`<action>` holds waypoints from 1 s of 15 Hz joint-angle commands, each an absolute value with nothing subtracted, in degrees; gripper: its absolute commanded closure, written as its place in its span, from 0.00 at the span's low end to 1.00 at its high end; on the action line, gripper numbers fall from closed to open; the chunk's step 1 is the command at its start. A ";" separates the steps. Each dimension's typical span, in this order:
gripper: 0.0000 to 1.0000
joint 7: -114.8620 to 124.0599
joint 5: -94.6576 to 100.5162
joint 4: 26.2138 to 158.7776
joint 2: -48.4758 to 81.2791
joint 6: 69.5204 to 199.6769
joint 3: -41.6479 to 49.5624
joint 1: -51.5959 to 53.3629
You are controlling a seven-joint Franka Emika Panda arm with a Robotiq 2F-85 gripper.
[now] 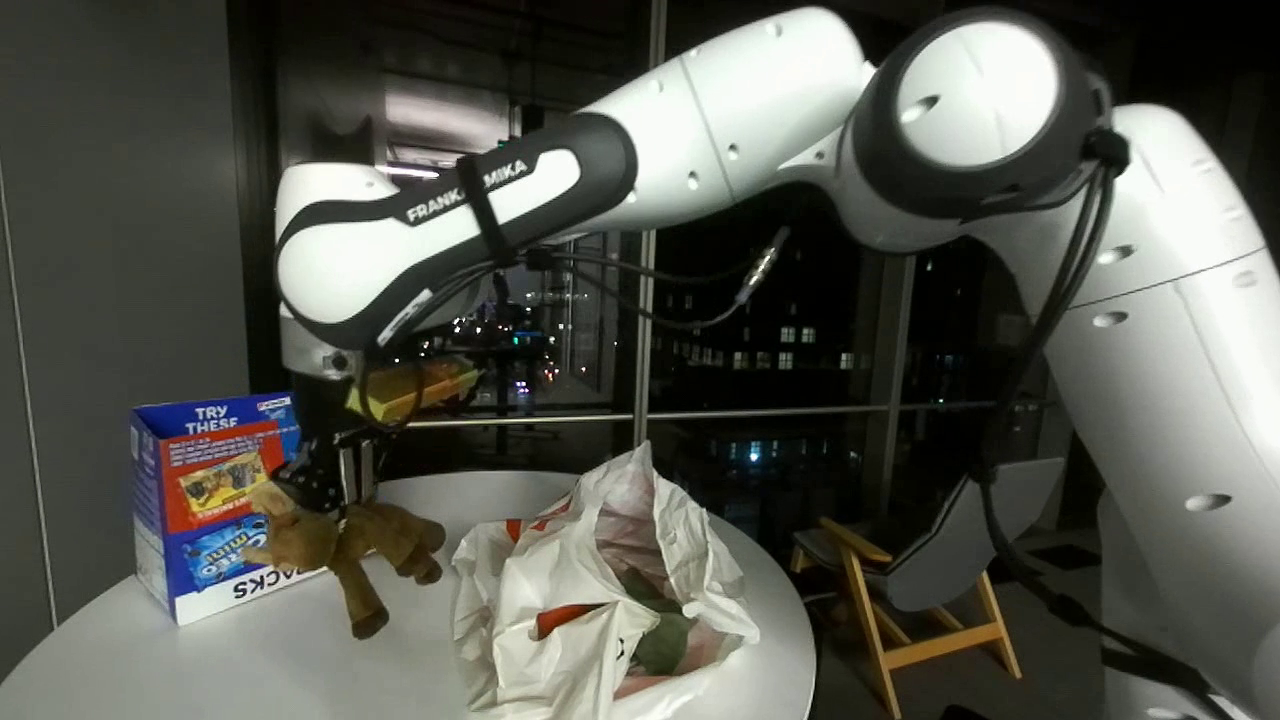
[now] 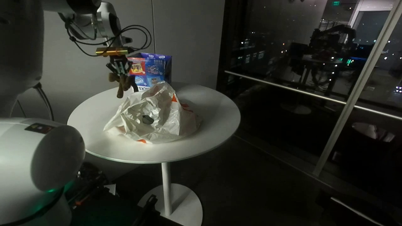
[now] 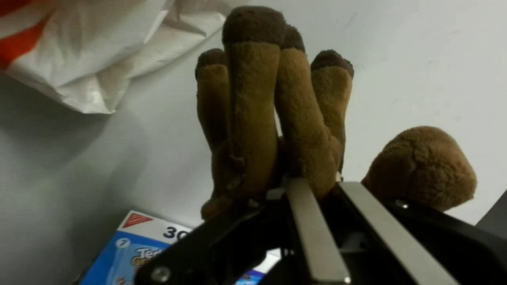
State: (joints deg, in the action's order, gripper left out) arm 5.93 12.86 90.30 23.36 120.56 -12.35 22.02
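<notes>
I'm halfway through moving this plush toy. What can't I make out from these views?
Contents of the plastic bag: both exterior views, mostly hidden by its folds.
Exact pinch point on the plush toy: wrist view, hidden where the jaws and its legs overlap.
Much of the snack box: wrist view, covered by the jaws and cut off by the bottom edge.

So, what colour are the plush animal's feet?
The plush animal's feet are dark brown, clearest in the wrist view.
</notes>
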 commanded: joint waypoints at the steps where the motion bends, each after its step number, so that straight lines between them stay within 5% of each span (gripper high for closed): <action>1: 0.91 16.67 17.28 103.75 9.50 124.17 -10.51 22.97; 15: 0.90 35.08 12.15 136.03 -23.78 120.24 -16.57 16.76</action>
State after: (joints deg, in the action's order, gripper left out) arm 36.74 15.82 131.14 -18.88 118.78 -15.97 18.69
